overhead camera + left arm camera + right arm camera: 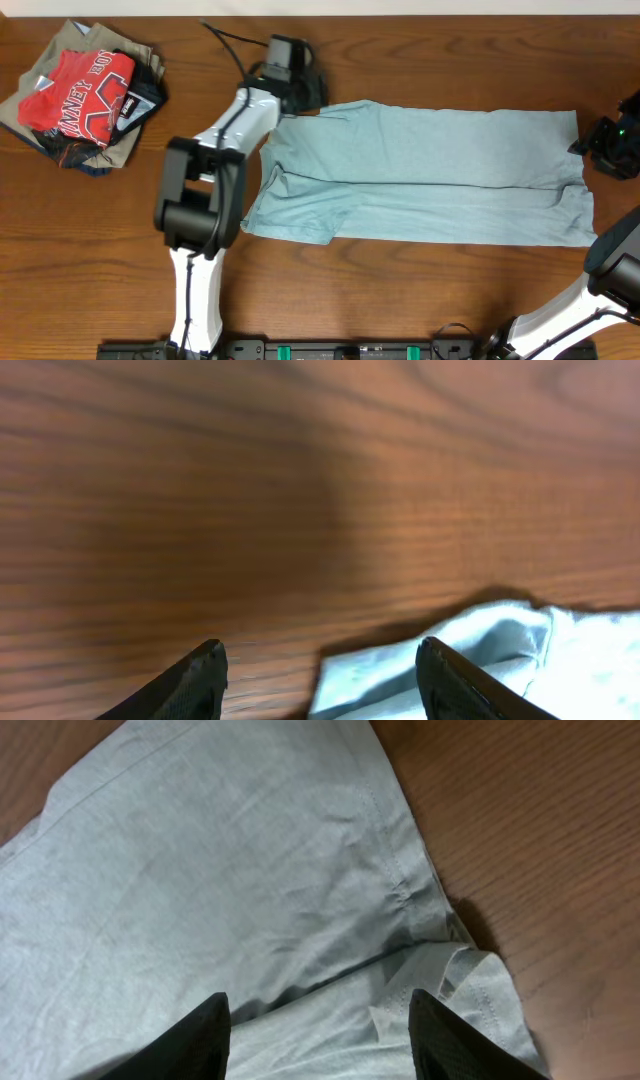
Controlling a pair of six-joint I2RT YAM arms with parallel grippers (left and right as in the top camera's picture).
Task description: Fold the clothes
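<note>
Light falls evenly from above, soft and fairly bright; the table shows a mild sheen and no hard glare. The overhead view is sharp except for the blurred left arm, with only a faint shadow beneath the left arm. In the left wrist view the wood grain is smeared, a broad dim band lies ahead of the left gripper, and its fingers are dark, blurred silhouettes. Ahead of the right gripper the clothes are crisp, stitching legible, with a dark shadow under the fold ahead and to its right.
</note>
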